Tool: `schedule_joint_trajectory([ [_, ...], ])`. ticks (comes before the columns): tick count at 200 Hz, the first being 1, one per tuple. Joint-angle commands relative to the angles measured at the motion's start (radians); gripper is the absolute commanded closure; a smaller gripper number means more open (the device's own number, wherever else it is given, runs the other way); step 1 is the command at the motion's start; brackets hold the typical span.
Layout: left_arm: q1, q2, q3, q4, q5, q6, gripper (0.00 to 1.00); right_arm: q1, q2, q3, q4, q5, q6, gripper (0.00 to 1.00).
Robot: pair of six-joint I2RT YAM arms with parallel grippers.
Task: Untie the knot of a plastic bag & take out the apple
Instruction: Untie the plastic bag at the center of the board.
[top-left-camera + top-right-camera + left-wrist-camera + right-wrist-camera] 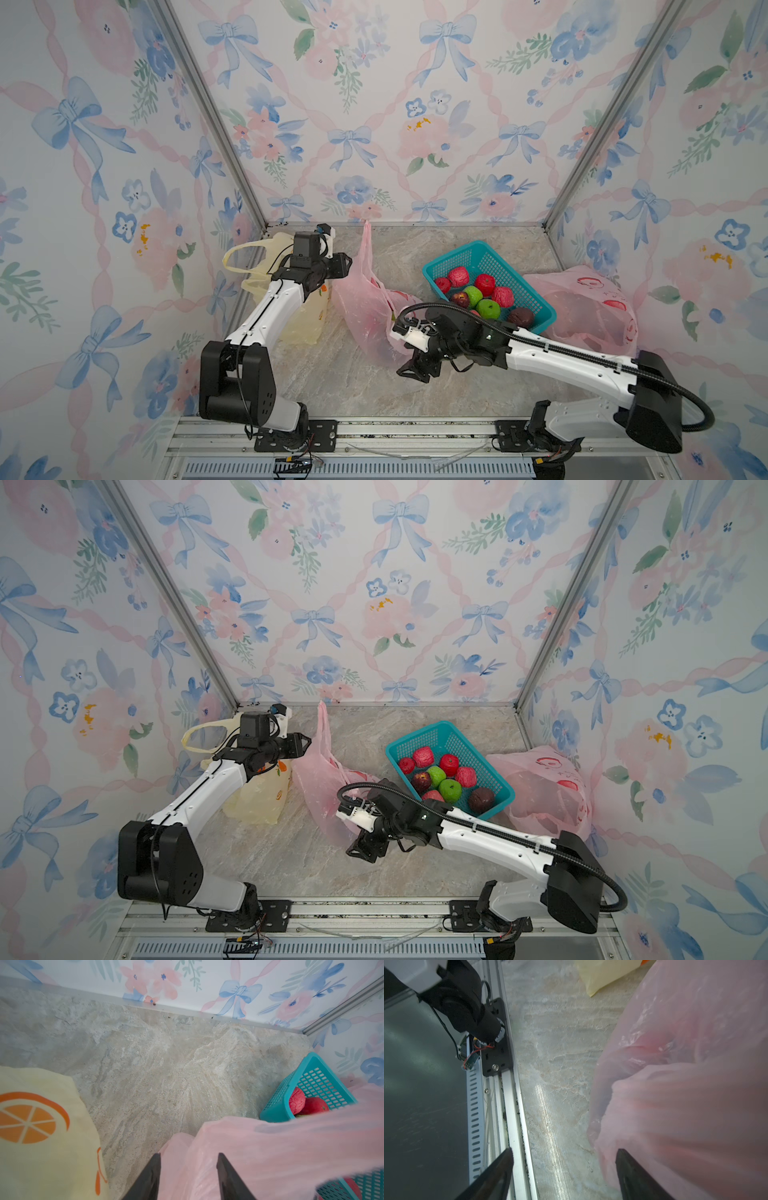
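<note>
Midway across the marble-patterned worktop (332,386) lies the pink plastic bag (365,320), slumped, with one strip of its film standing upright toward the back wall. The left tool (348,266) hangs beside that strip. In the left wrist view its fingers (152,1178) are spread, with pink film lying loose between them. The right tool (409,370) sits at the bag's near edge with its fingers (633,1174) wide apart, one against the film and the other above the aluminium rail (508,1105).

A reddish patch (660,1043) shows through the film. Whether it is the apple, or whether the bag is knotted, cannot be told.

Behind the right arm stands a teal basket (451,257) of red and green fruit (484,284). A yellow bag (303,328) lies by the left arm, and a second pink bag (582,311) lies beyond the basket.
</note>
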Motion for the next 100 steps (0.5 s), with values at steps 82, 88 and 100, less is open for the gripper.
schedule_joint_trajectory([
  [82, -0.031, -0.294, -0.125, 0.004, 0.050, -0.106, 0.47, -0.179, -0.203, 0.013, 0.116, 0.209, 0.161, 0.23],
  [88, -0.047, -0.312, -0.148, 0.000, 0.040, -0.117, 0.43, -0.192, -0.164, 0.034, 0.104, 0.219, 0.167, 0.23],
  [100, -0.071, -0.345, -0.198, -0.001, 0.037, -0.147, 0.38, -0.208, -0.081, 0.081, 0.077, 0.230, 0.177, 0.23],
])
